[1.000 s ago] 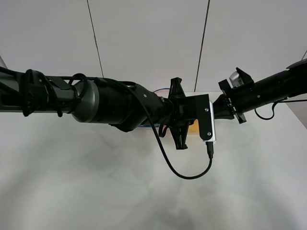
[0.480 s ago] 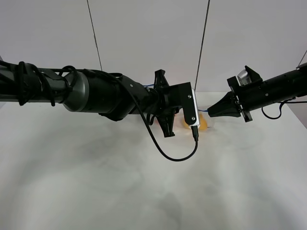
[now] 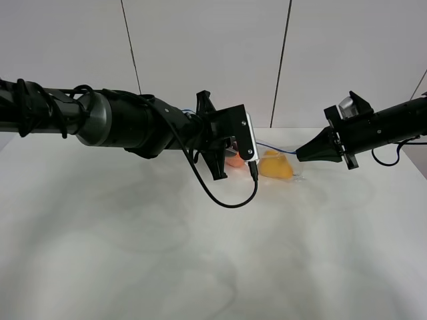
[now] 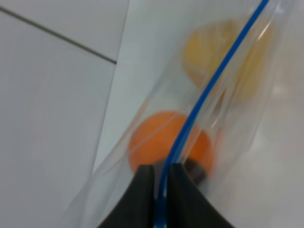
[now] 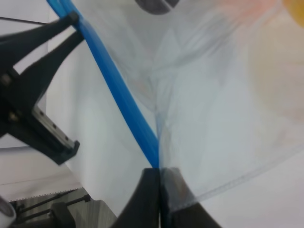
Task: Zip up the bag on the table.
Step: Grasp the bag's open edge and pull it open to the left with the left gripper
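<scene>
Bag point(image 3: 277, 167) zip strip point(image 4: 205, 90), pinched in L+R jaws

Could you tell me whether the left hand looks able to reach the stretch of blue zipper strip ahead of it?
Probably yes: the left hand is pinched on the zipper strip, and the strip runs uncovered to the right hand, which grips the far end of the bag.

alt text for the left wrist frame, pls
The left gripper, black jaws shut, pinches the blue zipper strip of a clear crinkly plastic bag. A round orange and a blurred yellow fruit show through it, over the white table.
</scene>
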`<state>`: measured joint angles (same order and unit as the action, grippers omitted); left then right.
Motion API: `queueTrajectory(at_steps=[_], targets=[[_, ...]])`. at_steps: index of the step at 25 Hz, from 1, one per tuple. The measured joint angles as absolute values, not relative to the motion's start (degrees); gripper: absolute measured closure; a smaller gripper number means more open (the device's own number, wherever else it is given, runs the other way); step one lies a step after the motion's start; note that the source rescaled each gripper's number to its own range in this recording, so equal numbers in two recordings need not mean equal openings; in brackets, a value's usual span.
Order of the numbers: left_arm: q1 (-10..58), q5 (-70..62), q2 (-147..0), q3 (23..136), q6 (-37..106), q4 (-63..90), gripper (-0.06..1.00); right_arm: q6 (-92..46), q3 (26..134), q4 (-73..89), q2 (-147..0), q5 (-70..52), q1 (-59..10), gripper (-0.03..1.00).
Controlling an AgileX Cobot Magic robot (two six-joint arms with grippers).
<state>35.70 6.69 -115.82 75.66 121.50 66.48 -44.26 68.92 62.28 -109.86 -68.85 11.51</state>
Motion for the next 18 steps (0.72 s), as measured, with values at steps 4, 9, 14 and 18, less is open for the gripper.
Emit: queueTrajectory(at_steps=[4,9,14,18], targets=[[32.93,6.3,-115.82,75.66,121.56,66.48,0.94,-44.26,68.92,62.0,-109.86,-68.85,11.51,0.97],[29.54,5.17,-115.82,75.66,121.61,66.48,0.94,-44.26,68.92,61.87,-109.86,-68.85,11.51,0.97],[26.4,3.13,-115.82,75.66,121.68,66.34,0.94,-44.26,68.92,62.05,-109.86,-68.87,11.51,0.97],[24.27,2.69,-115.82,75.66,121.68,66.29,0.94,-44.26,68.92,62.11,-109.86,-68.87,11.51,0.97]])
